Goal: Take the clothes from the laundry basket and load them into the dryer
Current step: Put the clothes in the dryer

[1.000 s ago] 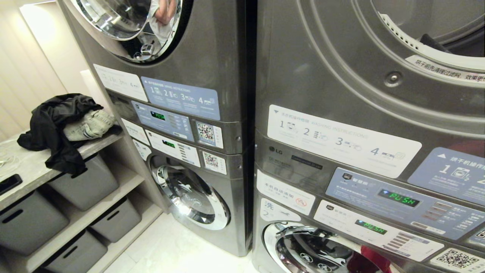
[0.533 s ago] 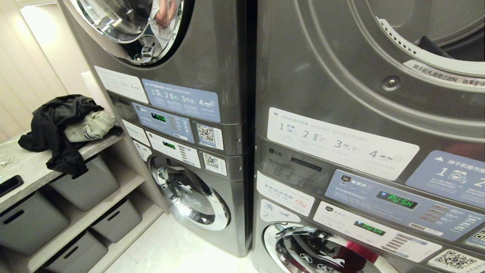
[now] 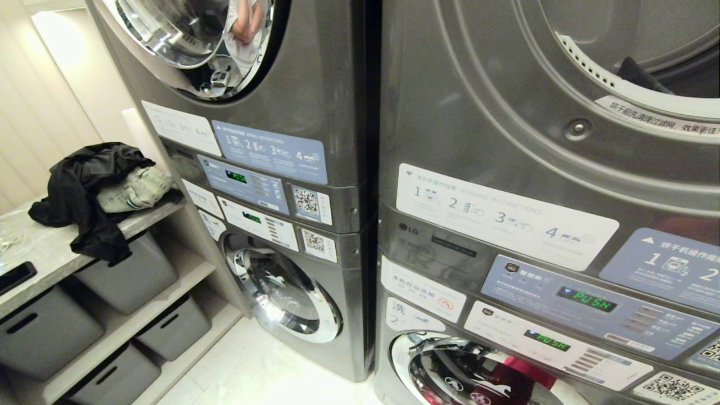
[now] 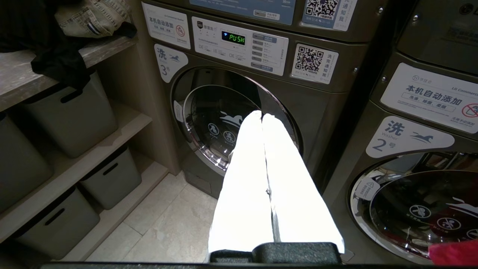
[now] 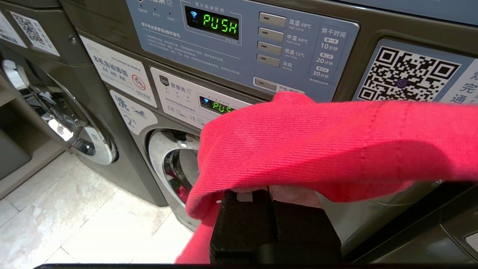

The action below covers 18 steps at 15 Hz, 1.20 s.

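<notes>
Over the last second the whole head view slides downward a little: the pile of dark clothes (image 3: 98,197) on the shelf (image 3: 39,247) and the machine panels all sit lower, so the camera is rising, not the things. The grippers are holding still, not lifting the load toward the open dryer drum (image 3: 647,62) at upper right. The left gripper (image 4: 262,116) hangs in front of a lower washer door (image 4: 224,130), fingers pressed together, empty. The right gripper (image 5: 274,190) is clamped on a red garment (image 5: 336,149) that drapes over it, just before the control panel (image 5: 242,41).
</notes>
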{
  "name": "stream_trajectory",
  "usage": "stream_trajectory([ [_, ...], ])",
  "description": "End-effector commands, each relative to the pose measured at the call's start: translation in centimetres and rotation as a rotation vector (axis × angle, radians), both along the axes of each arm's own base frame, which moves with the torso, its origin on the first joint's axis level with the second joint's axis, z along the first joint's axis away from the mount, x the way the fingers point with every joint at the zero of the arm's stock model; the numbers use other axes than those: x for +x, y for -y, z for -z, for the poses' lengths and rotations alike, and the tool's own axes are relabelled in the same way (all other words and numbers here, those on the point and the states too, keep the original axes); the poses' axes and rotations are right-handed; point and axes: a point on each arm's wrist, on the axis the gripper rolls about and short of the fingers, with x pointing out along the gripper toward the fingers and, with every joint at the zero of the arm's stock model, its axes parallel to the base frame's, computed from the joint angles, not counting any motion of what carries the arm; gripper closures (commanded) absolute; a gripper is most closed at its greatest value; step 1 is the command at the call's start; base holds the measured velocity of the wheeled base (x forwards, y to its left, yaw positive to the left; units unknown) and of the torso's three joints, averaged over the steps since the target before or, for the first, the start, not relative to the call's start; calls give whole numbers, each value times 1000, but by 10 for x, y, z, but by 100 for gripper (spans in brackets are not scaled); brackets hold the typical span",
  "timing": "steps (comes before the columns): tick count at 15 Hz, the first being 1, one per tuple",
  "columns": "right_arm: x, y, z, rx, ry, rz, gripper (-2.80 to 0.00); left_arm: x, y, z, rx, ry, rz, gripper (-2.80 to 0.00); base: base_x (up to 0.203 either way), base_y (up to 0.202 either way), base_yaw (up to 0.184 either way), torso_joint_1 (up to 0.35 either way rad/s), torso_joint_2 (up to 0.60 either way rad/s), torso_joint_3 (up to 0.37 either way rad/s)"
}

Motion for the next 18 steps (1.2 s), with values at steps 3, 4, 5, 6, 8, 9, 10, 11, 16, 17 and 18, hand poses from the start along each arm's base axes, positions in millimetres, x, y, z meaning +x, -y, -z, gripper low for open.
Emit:
stream_trajectory([
  [3,0,0,0,-3,-1,0,0,2,0,9,0,-30,0,0,0,0,0,59,-111,-55],
  [4,0,0,0,-3,-1,0,0,2,0,9,0,-30,-2,0,0,0,0,63,-125,-61],
  [5,0,0,0,-1,-1,0,0,2,0,9,0,-30,0,0,0,0,0,80,-131,-66],
  [6,0,0,0,-3,-1,0,0,2,0,9,0,-30,0,0,0,0,0,43,-82,-44],
  [8,0,0,0,-1,-1,0,0,2,0,9,0,-30,-2,0,0,0,0,70,-128,-58],
  [9,0,0,0,2,-1,0,0,2,0,9,0,-30,-1,0,0,0,0,48,-93,-43],
  [10,0,0,0,3,-1,0,0,2,0,9,0,-31,-2,0,0,0,0,66,-117,-54],
  [11,0,0,0,3,-1,0,0,3,0,9,0,-31,0,0,0,0,0,70,-107,-57],
  [16,0,0,0,3,-1,0,0,3,0,9,-2,-31,-2,0,0,0,0,60,-111,-58],
  [17,0,0,0,3,-1,0,0,2,0,9,-2,-30,0,0,0,0,0,78,-123,-78],
  [18,0,0,0,4,-1,0,0,2,0,9,-2,-30,-2,0,128,0,0,29,-105,-39],
])
